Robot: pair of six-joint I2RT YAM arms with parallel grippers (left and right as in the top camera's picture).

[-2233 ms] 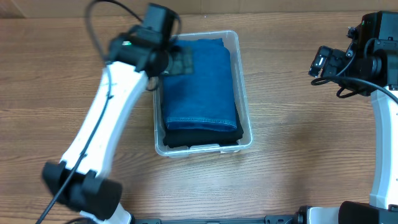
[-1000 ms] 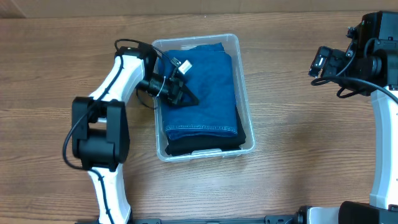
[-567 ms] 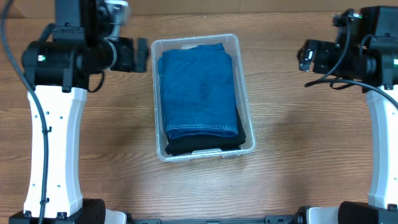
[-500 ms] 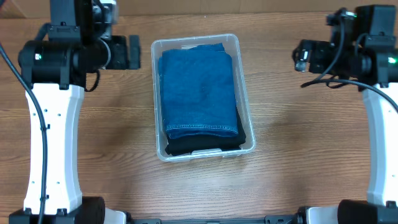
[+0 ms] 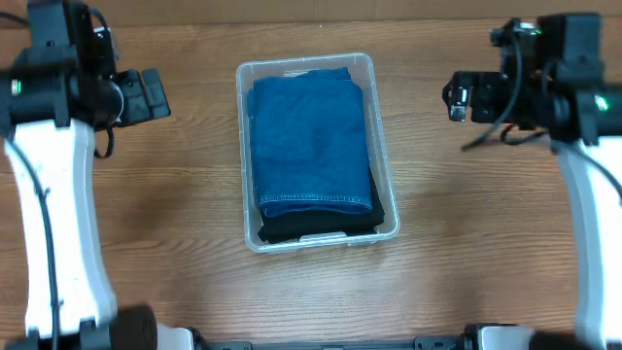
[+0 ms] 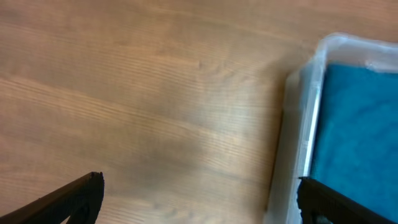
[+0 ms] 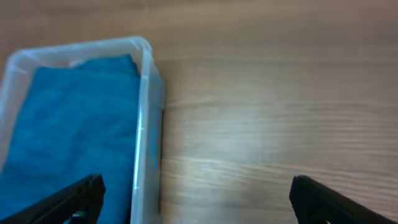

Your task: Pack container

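The clear plastic container [image 5: 383,165] stands in the middle of the wooden table. A folded blue cloth [image 5: 311,136] lies on top inside it, over a folded black cloth [image 5: 321,227] that shows at the near end. My left gripper [image 5: 155,94] is open and empty, raised to the left of the container's far end. My right gripper [image 5: 455,97] is open and empty, raised to the right of it. The left wrist view shows the container's rim [image 6: 308,112] and the blue cloth [image 6: 357,137] at the right. The right wrist view shows the rim [image 7: 144,118] and the cloth [image 7: 68,130] at the left.
Bare wooden table [image 5: 486,233] lies on both sides of the container and in front of it. Both white arms stand at the table's left and right edges.
My left gripper has left the blue cloth in the container and drawn back up and to the left. My right arm has shifted a little to the left. The cloths lie still.
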